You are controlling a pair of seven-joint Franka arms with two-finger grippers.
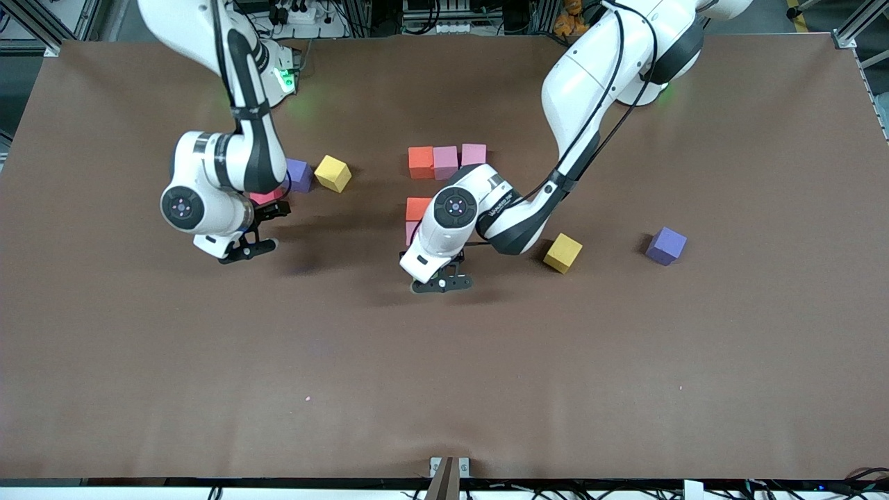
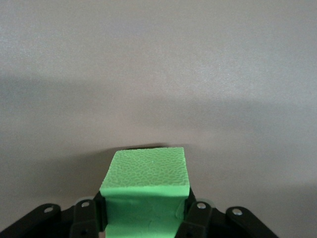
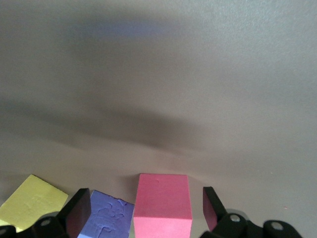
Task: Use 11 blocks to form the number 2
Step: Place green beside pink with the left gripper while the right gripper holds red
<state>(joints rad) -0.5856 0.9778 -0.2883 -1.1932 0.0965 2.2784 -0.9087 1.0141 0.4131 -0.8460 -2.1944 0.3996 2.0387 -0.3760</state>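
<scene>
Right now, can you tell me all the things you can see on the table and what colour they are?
Row of blocks: three, orange, pink, pink, farthest from the camera.
Blocks by the left arm's wrist: orange, with pink just nearer, partly hidden.
Green block: one, in the left gripper.
Pink-red block: one, on the table near the right gripper.
Yellow blocks: two.
Purple blocks: two.
Table: brown.
Left gripper: shut on green block.
Right gripper: open.

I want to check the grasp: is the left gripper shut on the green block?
Shut on it: the left gripper has its fingers pressed against both sides of the green block.
</scene>
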